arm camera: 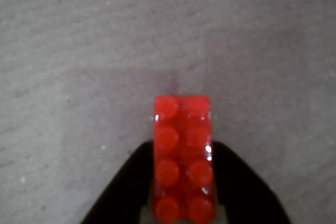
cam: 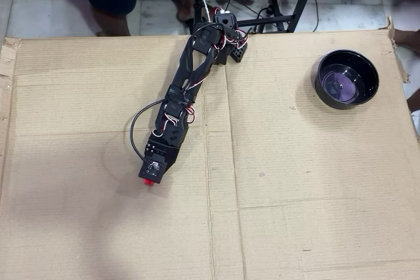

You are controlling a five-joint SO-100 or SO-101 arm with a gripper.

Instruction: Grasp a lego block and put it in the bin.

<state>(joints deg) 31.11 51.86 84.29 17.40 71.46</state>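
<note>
One lego block (arm camera: 184,158), eight studs up, sat clamped between the gripper (arm camera: 184,203) fingers over the cardboard (cam: 295,195); one bin (cam: 347,78) stood well apart, overhead view's upper right.

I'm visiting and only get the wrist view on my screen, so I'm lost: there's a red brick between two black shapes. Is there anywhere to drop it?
Observer: Yes. The overhead view shows a glossy black bowl near the far right corner of the cardboard sheet, well away from the arm.
Operator: Is the bowl empty?
Observer: It looks so; I see only reflections on its shiny inside.
Operator: Where is the brick?
Observer: The red lego brick peeks out at the gripper tip, left of the sheet's centre crease.
Operator: Is anything in the way?
Observer: No, only bare cardboard lies between gripper and bowl.
</note>
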